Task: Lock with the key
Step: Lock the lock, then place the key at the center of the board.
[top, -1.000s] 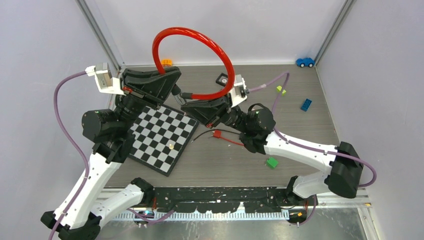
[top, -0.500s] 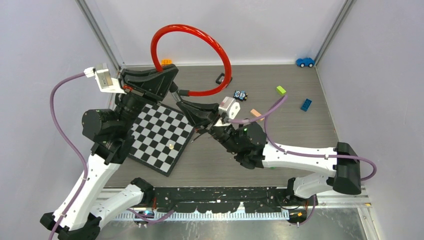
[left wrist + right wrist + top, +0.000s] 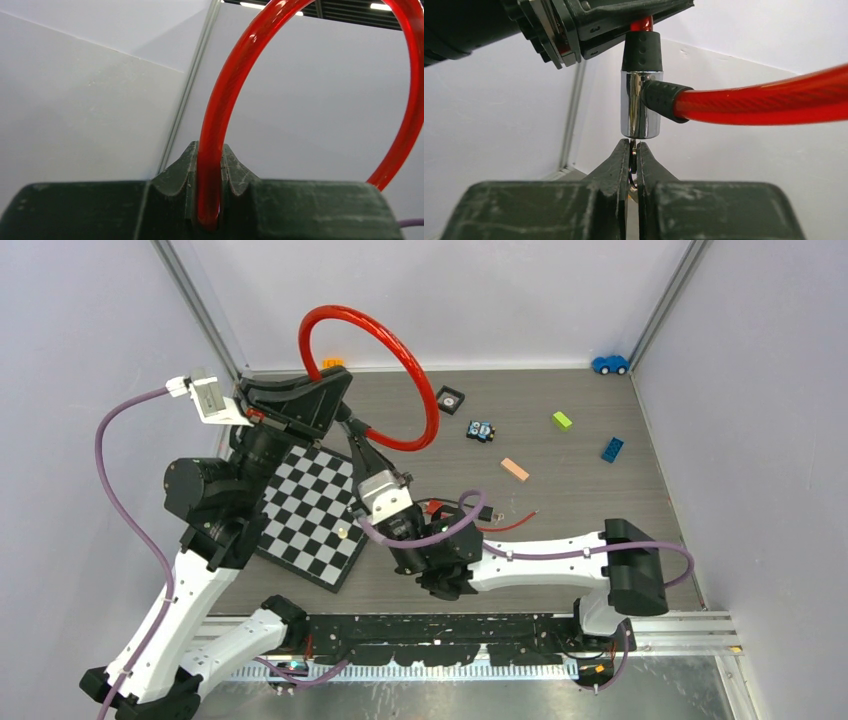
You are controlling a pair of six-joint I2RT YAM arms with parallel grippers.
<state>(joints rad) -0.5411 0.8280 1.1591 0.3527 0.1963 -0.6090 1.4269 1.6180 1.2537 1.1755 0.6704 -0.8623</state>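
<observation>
So that the chrome barrel hangs steady, the red cable is clamped in the left hand; the key, pinched in the right hand, is set against the barrel's underside, already being turned.

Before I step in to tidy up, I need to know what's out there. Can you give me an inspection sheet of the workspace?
Surface: grey table, no spills seen.
Job's things: red cable lock held in the air; key at the bottom of its chrome barrel, apparently inserted.
Clutter: checkerboard, blue toy car, small toy car, green brick, blue brick, orange brick, black square piece.
Grippers: left fingers shut on the cable lock; right fingers shut on the key.
Cables: purple cables along both arms; loose red wire on the table.
Surroundings: pale walls; nothing else seen.
</observation>
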